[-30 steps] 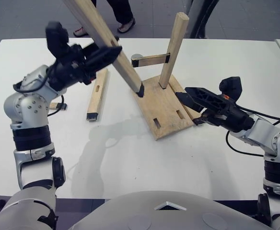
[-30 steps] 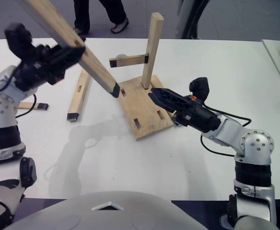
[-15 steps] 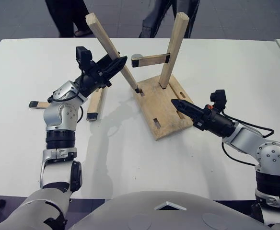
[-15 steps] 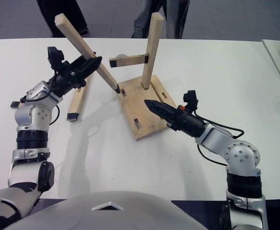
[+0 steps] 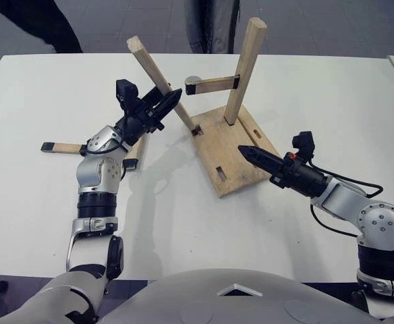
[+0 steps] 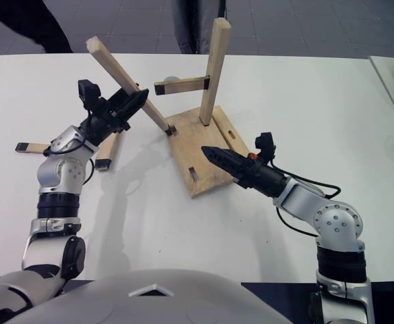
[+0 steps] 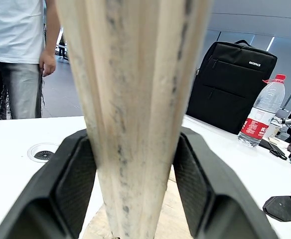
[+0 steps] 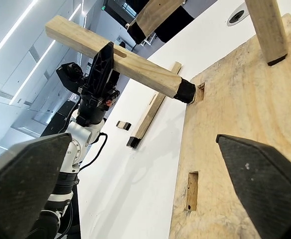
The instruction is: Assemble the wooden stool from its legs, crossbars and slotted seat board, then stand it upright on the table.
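Jaws of the left gripper (image 5: 166,108) clamp the tilted leg (image 5: 146,64), whose capped foot meets the seat board's (image 5: 227,152) far-left slot (image 5: 197,130) but leans leftward, while the right gripper (image 5: 245,151) hangs spread, empty, nearby

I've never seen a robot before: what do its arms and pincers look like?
The left arm and right arm are silver-grey segments with rounded, bolt-dotted joints and black bands. Each ends in long, black, tapering jaws. Thin black cables loop beside the forearms; the right wrist has a small orange-red mark.
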Robot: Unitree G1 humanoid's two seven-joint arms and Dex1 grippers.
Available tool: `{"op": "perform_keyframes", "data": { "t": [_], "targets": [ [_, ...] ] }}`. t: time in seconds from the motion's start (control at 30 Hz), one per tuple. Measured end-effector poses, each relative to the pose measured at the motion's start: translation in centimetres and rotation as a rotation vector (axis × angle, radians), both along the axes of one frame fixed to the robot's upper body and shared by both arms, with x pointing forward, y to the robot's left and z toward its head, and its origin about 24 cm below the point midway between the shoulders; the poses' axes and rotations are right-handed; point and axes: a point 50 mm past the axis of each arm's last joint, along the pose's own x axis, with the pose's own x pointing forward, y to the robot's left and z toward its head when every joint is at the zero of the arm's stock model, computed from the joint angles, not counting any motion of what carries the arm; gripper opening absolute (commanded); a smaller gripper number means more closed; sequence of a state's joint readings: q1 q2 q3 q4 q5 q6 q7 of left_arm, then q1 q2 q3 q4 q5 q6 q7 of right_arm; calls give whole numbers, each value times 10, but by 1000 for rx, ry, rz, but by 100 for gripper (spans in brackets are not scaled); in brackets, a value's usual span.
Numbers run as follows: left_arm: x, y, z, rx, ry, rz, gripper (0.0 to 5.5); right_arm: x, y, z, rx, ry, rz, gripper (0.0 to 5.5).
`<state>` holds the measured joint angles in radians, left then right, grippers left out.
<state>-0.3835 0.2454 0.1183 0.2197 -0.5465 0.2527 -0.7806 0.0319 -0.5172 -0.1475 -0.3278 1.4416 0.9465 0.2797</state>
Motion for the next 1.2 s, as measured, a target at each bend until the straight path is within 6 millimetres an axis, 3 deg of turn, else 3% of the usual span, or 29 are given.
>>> {"op": "perform_keyframes", "data": {
  "t": [0.37,1.2],
  "targets": [
    [-2,-15,-8,70,-10,-35,218,-3,1,-6,-12,9,0,540],
    [25,-16,1,140,96,-146,217,-3,6,-13,-61,-8,23,540]
  ]
}}
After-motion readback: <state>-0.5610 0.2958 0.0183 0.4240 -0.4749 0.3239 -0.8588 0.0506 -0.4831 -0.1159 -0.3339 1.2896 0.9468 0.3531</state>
